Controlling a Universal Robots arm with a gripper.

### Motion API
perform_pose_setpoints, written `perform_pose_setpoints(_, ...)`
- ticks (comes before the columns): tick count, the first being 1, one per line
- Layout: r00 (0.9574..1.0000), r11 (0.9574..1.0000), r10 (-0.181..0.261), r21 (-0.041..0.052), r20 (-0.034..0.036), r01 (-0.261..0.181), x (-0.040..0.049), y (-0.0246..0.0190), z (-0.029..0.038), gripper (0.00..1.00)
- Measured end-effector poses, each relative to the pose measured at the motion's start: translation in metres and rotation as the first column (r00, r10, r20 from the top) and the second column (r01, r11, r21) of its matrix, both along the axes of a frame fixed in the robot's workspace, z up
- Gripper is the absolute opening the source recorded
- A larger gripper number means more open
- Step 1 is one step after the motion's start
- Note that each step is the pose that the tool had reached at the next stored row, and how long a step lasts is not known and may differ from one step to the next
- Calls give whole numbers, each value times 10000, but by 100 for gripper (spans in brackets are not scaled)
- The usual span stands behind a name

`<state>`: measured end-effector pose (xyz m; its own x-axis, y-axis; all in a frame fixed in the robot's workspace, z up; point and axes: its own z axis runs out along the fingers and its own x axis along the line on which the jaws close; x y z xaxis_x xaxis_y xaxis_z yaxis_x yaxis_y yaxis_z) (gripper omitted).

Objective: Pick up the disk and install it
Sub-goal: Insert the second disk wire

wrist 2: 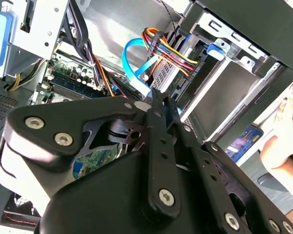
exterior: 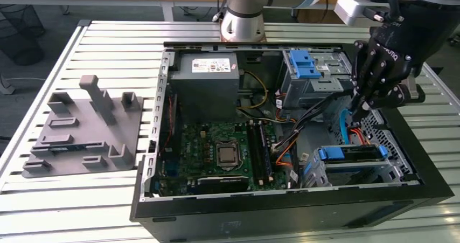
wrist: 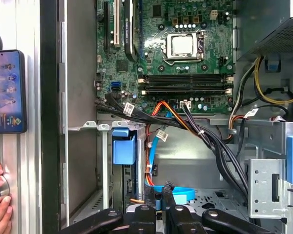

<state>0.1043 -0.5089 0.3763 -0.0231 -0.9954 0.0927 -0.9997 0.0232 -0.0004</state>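
My tool [exterior: 357,109] hangs with fingers pinched narrow, holding nothing, just above the blue cable [exterior: 348,125]. The disk [exterior: 350,153] sits in the computer case's [exterior: 287,210] lower bay, beneath it.

Blue-ended disk [exterior: 350,154], seated in case bay

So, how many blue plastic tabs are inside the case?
3: the latch atop the drive cage, and the two blue ends of the disk in its bay. Others may be hidden.
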Motion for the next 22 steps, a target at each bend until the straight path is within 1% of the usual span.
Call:
perform_pose_setpoints(2,10000,10000,-1,15,0,1,0,-10,-5,18)
perform_pose_setpoints(3,10000,10000,-1,80,0,1,2,-22,-9,18)
perform_pose_setpoints(4,10000,9998,0,185,-1,0,2,-36,-11,18)
perform_pose_setpoints(5,10000,9995,0,322,-1,0,3,-49,-14,18)
perform_pose_setpoints(7,10000,9979,-1,650,-2,1,3,-75,-18,18)
perform_pose_setpoints(9,10000,9956,0,941,-2,0,4,-96,-21,18)
perform_pose_setpoints(10,10000,9944,-1,1054,-2,1,4,-108,-24,18)
perform_pose_setpoints(11,10000,9940,0,1093,-2,1,4,-119,-28,18)
perform_pose_setpoints(12,10000,9940,-1,1094,-2,1,4,-126,-31,18)
perform_pose_setpoints(13,10000,9944,0,1059,-3,1,4,-128,-33,18)
perform_pose_setpoints(14,10000,9950,-1,1004,-2,1,4,-130,-34,18)
perform_pose_setpoints(19,10000,9981,0,610,1,0,4,-133,-43,18)
perform_pose_setpoints(21,10000,9988,0,486,2,0,4,-136,-49,18)
perform_pose_setpoints(22,10000,9990,0,440,2,0,4,-137,-53,18)
